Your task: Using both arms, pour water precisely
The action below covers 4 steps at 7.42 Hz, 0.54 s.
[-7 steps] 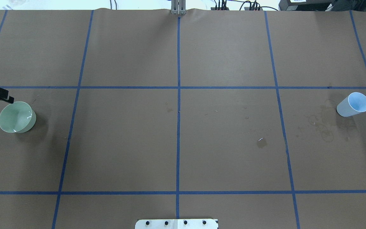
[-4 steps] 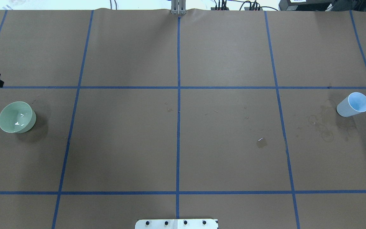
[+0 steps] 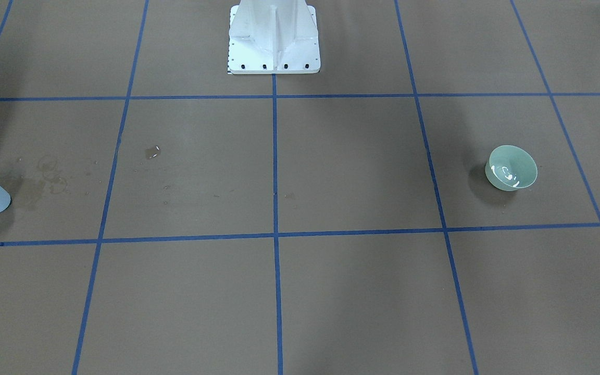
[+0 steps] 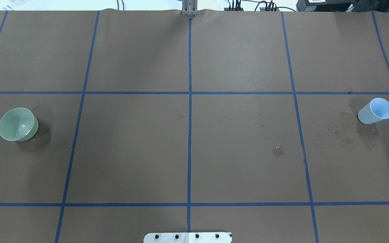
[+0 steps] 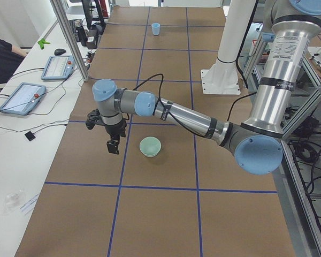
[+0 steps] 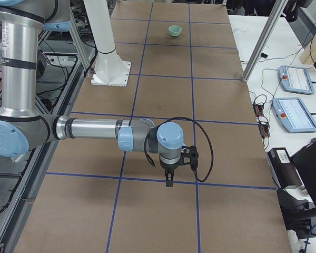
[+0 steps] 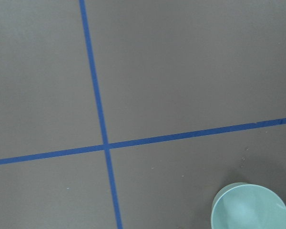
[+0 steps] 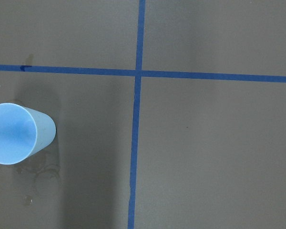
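Broadly, the brown paper-covered table fills every view, split into squares by blue tape lines. The left arm reaches out low across it in the left-end view, and the right arm does the same in the right-end view. The white bolted pedestal stands at the robot's edge of the table, on the centre line.

The left gripper hangs fingers-down above the paper, near the pale green bowl but apart from it, on the side away from the robot. The right gripper hangs fingers-down over a tape line. Both show only in the side views; the left one's fingers are spread, but I cannot tell whether the right one's are spread or pressed together; neither holds anything that can be seen.

The bowl sits upright at the table's left end. The light blue cup stands upright well apart at the right end, beside dull ring-shaped stains.

The water shows as small white glints low inside the bowl. A small wet patch with a faint glint lies on the paper right of centre, near a tape line
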{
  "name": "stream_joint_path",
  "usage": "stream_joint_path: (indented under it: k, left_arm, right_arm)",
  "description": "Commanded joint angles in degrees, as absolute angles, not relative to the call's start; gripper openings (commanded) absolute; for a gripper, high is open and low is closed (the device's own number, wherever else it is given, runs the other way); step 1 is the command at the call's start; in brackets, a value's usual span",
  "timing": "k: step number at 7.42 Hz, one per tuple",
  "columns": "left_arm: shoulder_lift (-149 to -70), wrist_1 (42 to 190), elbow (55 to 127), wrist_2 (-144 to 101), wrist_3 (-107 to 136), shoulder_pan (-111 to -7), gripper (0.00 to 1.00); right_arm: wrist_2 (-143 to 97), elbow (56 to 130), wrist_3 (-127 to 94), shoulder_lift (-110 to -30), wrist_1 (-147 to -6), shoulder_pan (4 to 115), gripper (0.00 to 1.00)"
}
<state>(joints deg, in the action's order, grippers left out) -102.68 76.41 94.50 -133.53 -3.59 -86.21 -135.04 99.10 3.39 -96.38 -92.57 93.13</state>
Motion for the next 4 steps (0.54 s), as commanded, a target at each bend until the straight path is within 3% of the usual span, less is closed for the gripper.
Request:
stream_joint_path:
  k: [1, 4]
  left_arm:
    - [-99.17, 76.9, 89.04, -137.99, -10.1, -90.17, 1.0]
    - [-93.1, 85.86, 89.74, -138.08, -9.75, -91.41, 1.0]
  right_arm:
    - [-134.39, 102.55, 2.64, -93.53, -101.29, 93.25, 0.99]
    - [-133.51, 101.35, 2.9, -93.95, -96.78, 93.16, 0.99]
